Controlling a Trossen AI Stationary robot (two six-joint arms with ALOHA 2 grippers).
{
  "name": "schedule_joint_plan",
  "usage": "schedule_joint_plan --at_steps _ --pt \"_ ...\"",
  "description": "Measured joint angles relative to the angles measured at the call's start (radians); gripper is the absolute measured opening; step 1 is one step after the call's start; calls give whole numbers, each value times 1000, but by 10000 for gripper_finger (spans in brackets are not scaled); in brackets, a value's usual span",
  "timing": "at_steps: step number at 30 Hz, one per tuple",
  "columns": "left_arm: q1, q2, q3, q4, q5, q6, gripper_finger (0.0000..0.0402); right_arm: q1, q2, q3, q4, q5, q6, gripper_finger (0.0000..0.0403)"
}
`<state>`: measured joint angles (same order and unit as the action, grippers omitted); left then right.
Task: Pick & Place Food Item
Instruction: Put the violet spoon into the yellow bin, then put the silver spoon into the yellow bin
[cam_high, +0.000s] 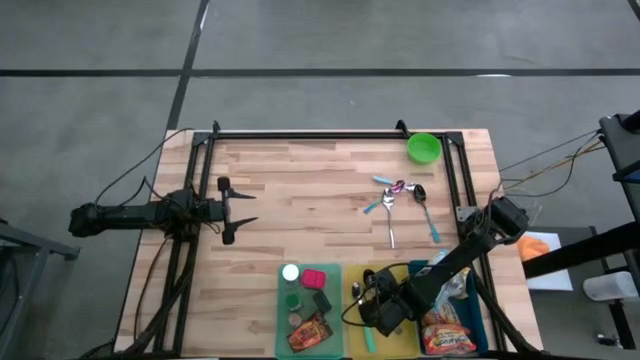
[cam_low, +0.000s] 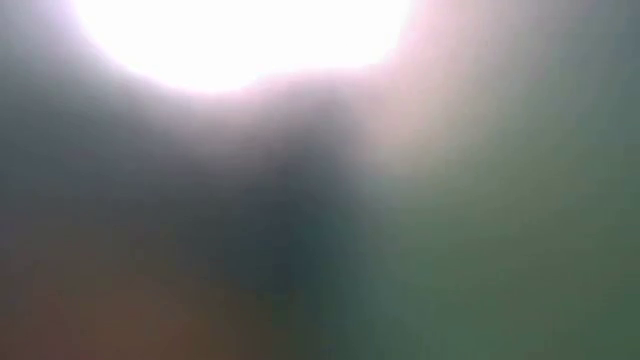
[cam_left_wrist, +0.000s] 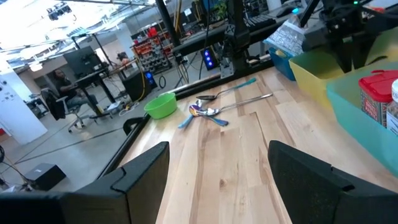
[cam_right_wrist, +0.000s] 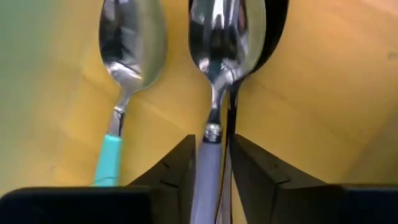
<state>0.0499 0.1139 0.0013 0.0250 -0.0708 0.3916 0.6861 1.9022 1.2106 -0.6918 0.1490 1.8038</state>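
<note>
Right claw (cam_right_wrist: 211, 146) is reaching down into the yellow bin (cam_right_wrist: 311, 93), straddling the handle of a pale-handled spoon (cam_right_wrist: 214, 74). I am not able to tell whether it is pinching the handle or only bracketing it. A teal-handled spoon (cam_right_wrist: 124, 68) is lying just beside it. The snack packet (cam_high: 309, 330) is sitting untouched in the neighbouring green bin (cam_high: 283, 310).

Risks: if the hold is slack, any lift is likely to drop the spoon. A dark shape showing behind the spoon's bowl may be a second utensil that comes up with it.

Left claw (cam_high: 245, 205) is waiting wide open and empty over the table's left side.

The low view is giving only glare. From above, the arm's wrist is covering the right claw.
</note>
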Motion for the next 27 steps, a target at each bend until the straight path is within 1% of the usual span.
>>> schedule_joint_plan --at_steps 5,9,18,27 --pt "0 7 0 0 0 0 275 0 -1 0 1 2 0 134" --pt "0 9 0 0 0 0 275 0 -1 0 2 3 -1 150" --pt "0 8 0 0 0 0 275 -1 -10 3 -1 5 -33 153" --pt "0 8 0 0 0 0 275 -32 -70 23 -19 14 -177 153"
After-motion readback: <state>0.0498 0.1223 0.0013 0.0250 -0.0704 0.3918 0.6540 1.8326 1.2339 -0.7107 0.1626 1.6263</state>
